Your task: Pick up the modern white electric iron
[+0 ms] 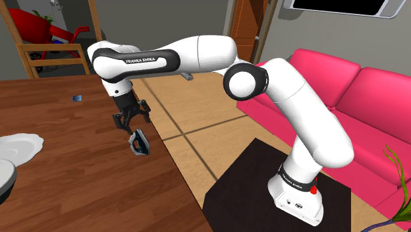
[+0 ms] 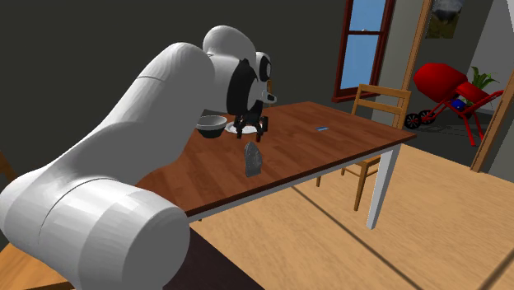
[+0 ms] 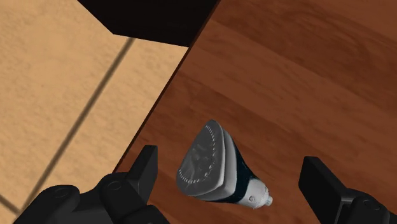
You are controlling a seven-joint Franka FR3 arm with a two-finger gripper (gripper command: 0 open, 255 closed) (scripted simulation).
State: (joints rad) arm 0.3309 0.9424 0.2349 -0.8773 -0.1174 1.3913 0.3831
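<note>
The iron [image 1: 139,142] stands on its heel on the brown wooden table [image 1: 79,178], near the table's edge; it has a grey soleplate and a white and dark blue body [image 3: 219,167]. In the second exterior view the iron [image 2: 253,158] looks grey and upright. My black gripper [image 1: 131,123] hangs just above it, open, with nothing held. In the wrist view the fingers [image 3: 145,167] stand wide apart on either side of the iron without touching it. The gripper [image 2: 249,130] sits above the iron in the second exterior view too.
A white plate [image 1: 18,146] and a grey bowl [image 2: 212,125] sit on the table behind the iron, and a small blue object [image 1: 77,99] lies further along. A wooden chair [image 2: 378,107] stands at the table's end. A pink sofa [image 1: 342,99] is beside the stand.
</note>
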